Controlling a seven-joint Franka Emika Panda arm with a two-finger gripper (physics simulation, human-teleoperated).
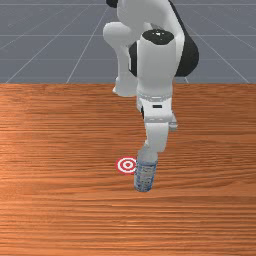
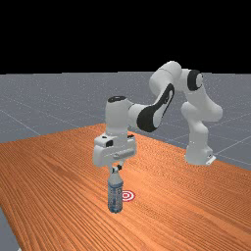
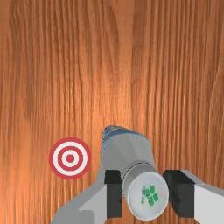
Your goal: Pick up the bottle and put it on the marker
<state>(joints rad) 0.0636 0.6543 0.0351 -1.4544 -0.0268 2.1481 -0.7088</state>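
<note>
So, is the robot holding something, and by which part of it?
Yes, the bottle. The end effector holds it at the top, by the white cap, between both fingers.

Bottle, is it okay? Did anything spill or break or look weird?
Nothing stands out. The bottle looks upright, with the gripper closed around it near its white cap, beside the red-and-white marker. I see no spill or dent.

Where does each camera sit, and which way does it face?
Front view: across the table, facing the arm, looking downward; most of it shows.
Far view: farther off, looking across the table; the whole arm shows.
Wrist view: on the hand, looking down past the pincer, closed on the bottle.
All three share the bottle and marker.
</note>
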